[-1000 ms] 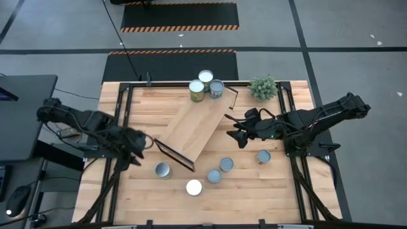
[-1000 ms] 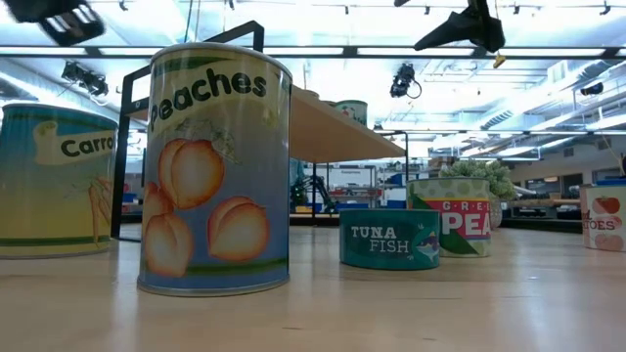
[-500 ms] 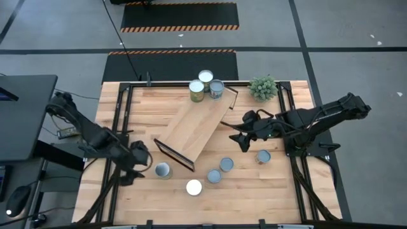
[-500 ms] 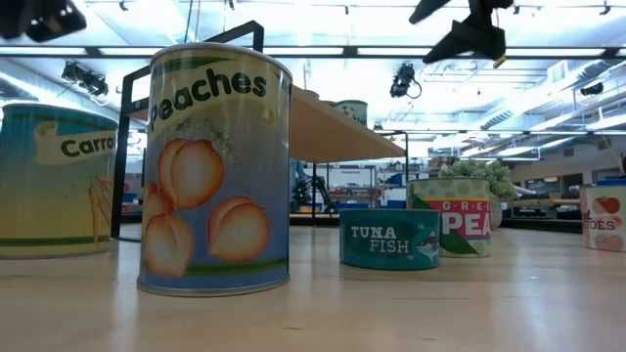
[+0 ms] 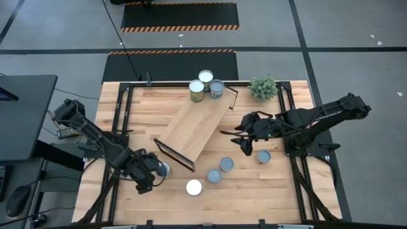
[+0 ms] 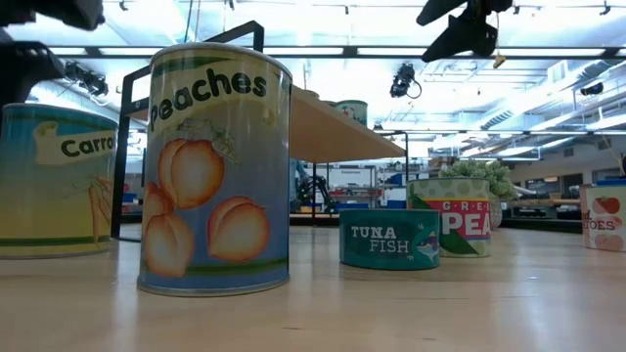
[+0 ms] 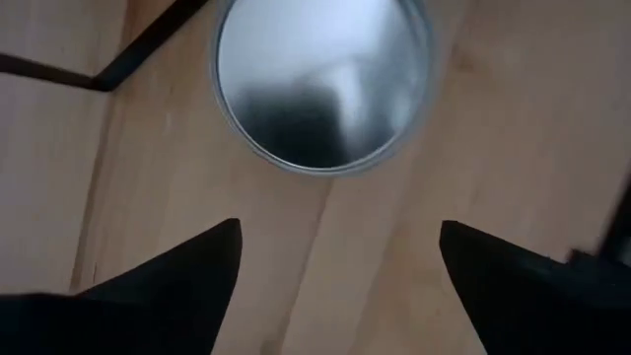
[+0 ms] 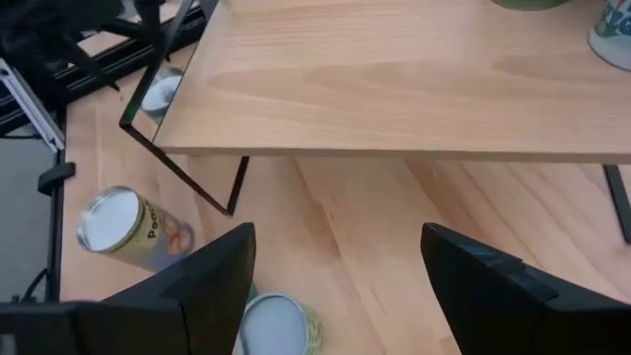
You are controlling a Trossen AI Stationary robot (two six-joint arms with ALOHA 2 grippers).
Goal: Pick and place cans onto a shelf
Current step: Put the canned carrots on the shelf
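You see the tomato can (image 6: 606,217) and carrot can (image 6: 54,181) cut off at the low view's edges, and the left wrist's can (image 7: 323,84) clipped too.

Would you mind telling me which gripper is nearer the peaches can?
Left. The left gripper sits a short way off the peaches can; the right gripper hovers farther away.

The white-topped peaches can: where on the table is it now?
In the high view the white-topped peaches can stands near the table's front edge, just left of centre, between the grey-topped can under the left hand and another grey-topped can.
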